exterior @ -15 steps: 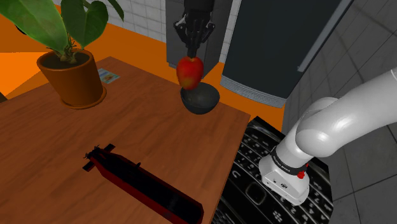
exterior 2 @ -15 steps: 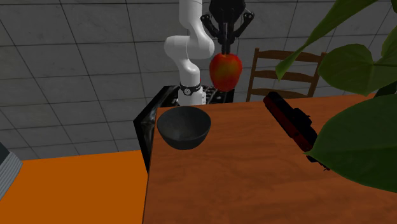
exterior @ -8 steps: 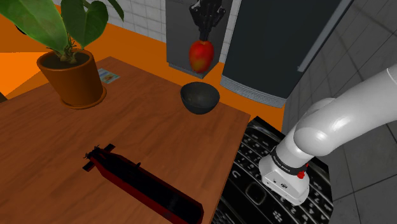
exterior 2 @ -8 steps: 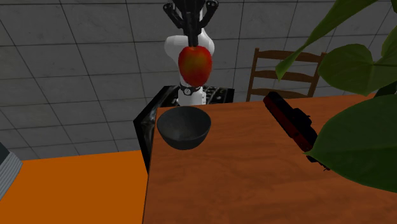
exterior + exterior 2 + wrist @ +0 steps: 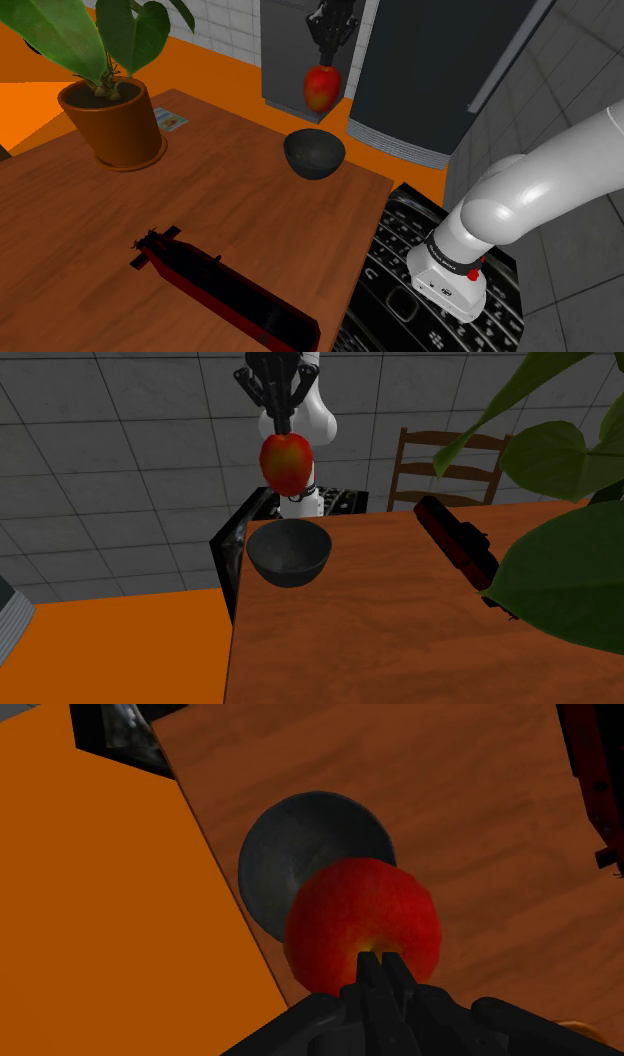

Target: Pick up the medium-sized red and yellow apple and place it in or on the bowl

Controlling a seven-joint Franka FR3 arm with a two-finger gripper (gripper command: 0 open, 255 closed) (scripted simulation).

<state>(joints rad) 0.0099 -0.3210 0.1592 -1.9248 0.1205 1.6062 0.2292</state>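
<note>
A red and yellow apple (image 5: pixel 320 87) hangs in the air from my black gripper (image 5: pixel 329 50), whose fingers are shut on its stem end. In the second exterior view the apple (image 5: pixel 285 462) sits above the dark bowl (image 5: pixel 289 552) and my gripper (image 5: pixel 279 414) is over it. The bowl (image 5: pixel 314 154) rests near the far corner of the wooden table (image 5: pixel 150 220). Looking down the gripper (image 5: pixel 378 966), the apple (image 5: pixel 360 929) overlaps the bowl's (image 5: pixel 290 844) rim, partly over the table.
A potted plant (image 5: pixel 108 110) stands at the shoulder view's left. A long black and red object (image 5: pixel 225 295) lies near the table's front. A wooden chair (image 5: pixel 445 467) stands behind the table. The orange floor (image 5: pixel 100 904) lies beside the table edge.
The gripper with the apple has moved from beside the bowl at about the same height, shifting toward the second exterior view's left, now hanging over the bowl.
</note>
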